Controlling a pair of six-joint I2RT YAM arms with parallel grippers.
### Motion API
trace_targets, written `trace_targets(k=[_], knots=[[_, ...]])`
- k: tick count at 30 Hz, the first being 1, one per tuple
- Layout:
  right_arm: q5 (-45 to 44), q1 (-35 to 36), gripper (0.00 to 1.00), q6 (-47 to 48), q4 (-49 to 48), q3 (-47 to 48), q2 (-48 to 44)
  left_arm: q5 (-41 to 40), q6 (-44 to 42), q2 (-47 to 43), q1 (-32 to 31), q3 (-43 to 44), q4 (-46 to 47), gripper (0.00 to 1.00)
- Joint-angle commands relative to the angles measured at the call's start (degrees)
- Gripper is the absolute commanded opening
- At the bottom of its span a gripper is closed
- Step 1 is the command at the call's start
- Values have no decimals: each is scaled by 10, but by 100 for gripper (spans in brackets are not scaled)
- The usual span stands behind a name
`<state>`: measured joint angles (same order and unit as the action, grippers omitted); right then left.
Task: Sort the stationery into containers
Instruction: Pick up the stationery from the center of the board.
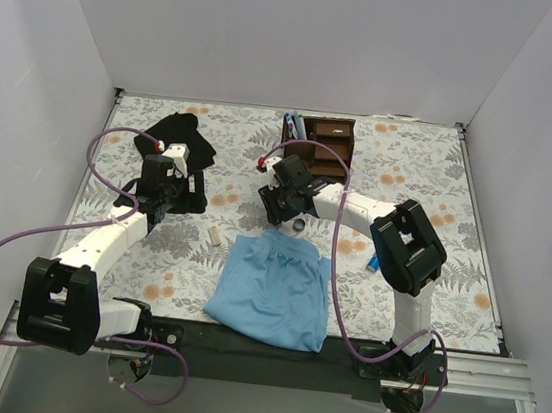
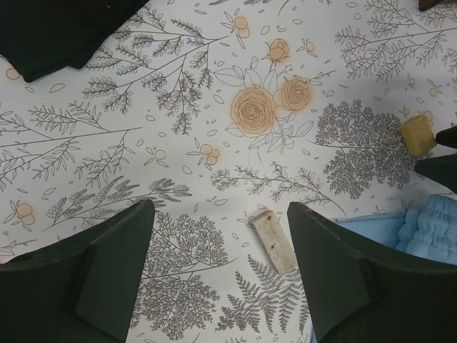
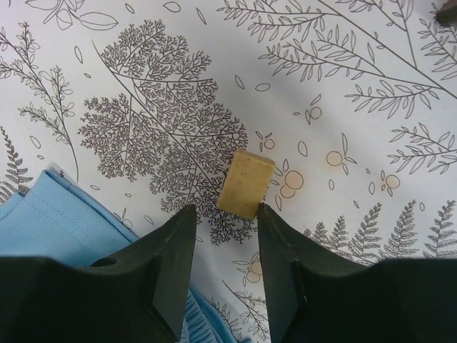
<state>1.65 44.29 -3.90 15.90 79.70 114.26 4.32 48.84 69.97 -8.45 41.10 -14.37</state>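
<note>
**A:** How does the right tool (image 3: 223,213) stand?

**B:** Its jaws are about half apart. The near end of a tan block (image 3: 246,179) sits between the tips. The block lies flat on the flowered bench (image 3: 357,86), and I see a small gap on one side, so it is not clamped.

**A:** What is around it?

**B:** In the top view, a dark ring (image 1: 299,226) lies just beside the tool at 4 o'clock. A blue-capped cylinder (image 1: 374,263) lies in the same direction but well apart. The light blue cloth (image 1: 276,287) is at 6 o'clock. The brown organizer (image 1: 321,142) is near at 12 o'clock, with blue pens (image 1: 290,124) at its left side.

**A:** And the left tool (image 2: 221,206)?

**B:** It is wide and holds nothing. In its wrist view, a tan eraser with a reddish end (image 2: 273,241) lies on the bench between the two fingers, closer to the finger at 3 o'clock. In the top view, the black cloth (image 1: 176,139) is at 12 o'clock from this tool.
</note>
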Motion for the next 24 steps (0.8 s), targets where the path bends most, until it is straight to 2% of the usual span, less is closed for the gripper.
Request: trace_targets(k=[1,15,24], knots=[[0,7,48,8,-25,14,16,3,-4,-12,4,10,6,76],[-15,6,47,11,-25,11,31,8,-3,-3,4,13,9,76],[-54,5,46,-13,-27,15,44,14,-8,0,5,13,11,76]])
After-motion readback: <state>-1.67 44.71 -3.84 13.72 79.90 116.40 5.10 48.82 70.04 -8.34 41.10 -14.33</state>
